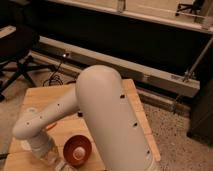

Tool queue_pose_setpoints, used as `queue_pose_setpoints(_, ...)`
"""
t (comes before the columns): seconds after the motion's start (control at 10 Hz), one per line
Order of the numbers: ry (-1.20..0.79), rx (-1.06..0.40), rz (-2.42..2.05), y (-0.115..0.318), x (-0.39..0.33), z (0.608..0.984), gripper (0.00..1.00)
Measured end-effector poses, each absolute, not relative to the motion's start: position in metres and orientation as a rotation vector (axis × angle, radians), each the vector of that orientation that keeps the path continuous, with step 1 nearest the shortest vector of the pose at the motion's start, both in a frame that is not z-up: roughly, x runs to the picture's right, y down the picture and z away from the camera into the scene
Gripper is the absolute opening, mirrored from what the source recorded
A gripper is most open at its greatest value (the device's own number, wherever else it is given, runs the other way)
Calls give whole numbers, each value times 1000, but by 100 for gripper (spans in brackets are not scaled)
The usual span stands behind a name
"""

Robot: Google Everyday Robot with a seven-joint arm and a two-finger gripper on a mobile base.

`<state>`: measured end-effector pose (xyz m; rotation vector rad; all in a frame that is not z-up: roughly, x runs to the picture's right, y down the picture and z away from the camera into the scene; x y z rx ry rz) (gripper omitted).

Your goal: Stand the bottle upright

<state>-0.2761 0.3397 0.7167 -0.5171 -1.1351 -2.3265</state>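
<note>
Pincer (56,161) low over wooden table (46,95) — beside round orange bowl (77,149).

The arm (110,115) and orange bowl (77,149) hem the tool (51,157) over the table (45,95).

My arm (107,117) is built of smooth, rounded off-white shells, dotted with small dark screw holes (121,94). My gripper (50,156), pale grey, sits at its lower left end.
</note>
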Motion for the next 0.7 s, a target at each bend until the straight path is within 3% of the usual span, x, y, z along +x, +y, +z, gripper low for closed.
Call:
queue_pose_setpoints(0.3,-1112,-497,-2322,329,-277,714,37)
queue_pose_setpoints(0.7,-1017,-394,-2315,280,-283,700,37)
